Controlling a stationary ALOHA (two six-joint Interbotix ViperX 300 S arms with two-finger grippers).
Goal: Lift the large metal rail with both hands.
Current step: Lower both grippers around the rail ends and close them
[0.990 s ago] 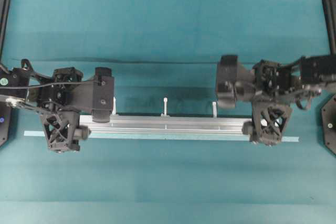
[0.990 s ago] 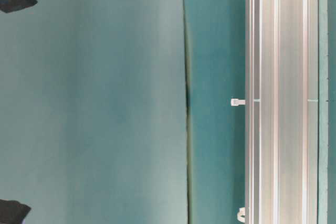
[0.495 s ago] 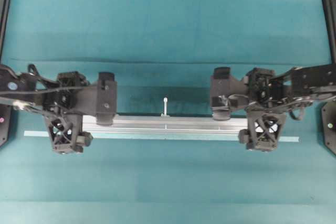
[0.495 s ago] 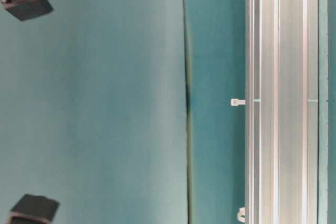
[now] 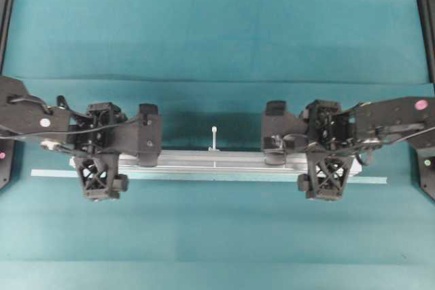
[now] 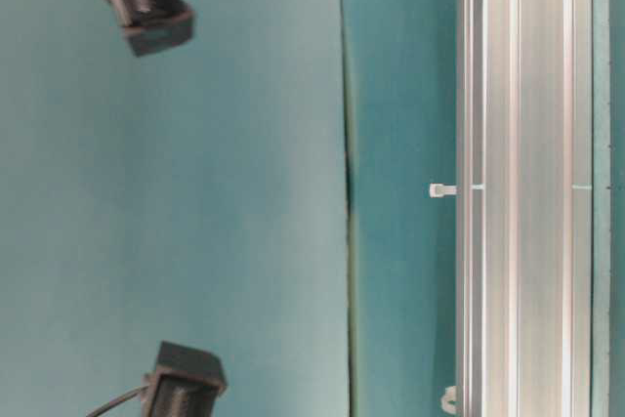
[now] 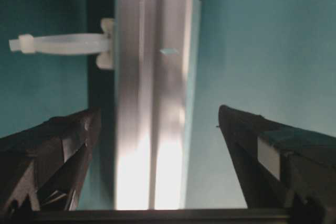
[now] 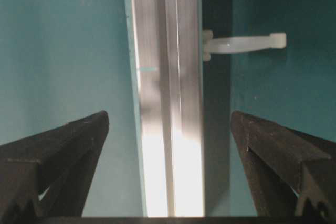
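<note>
Rail flat on teal worktop, running between fingers of left end effector and right end effector. Both spread wide apart, straddling it, one near each end, not clamping. White peg ahead of left fingers.

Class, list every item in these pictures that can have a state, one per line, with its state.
Large metal rail: lying flat on the table, not gripped.
Left claw: open, fingers on either side of the rail.
Right claw: open, fingers on either side of the rail.
Thin pale strip: flat on the table beside the rail.
</note>
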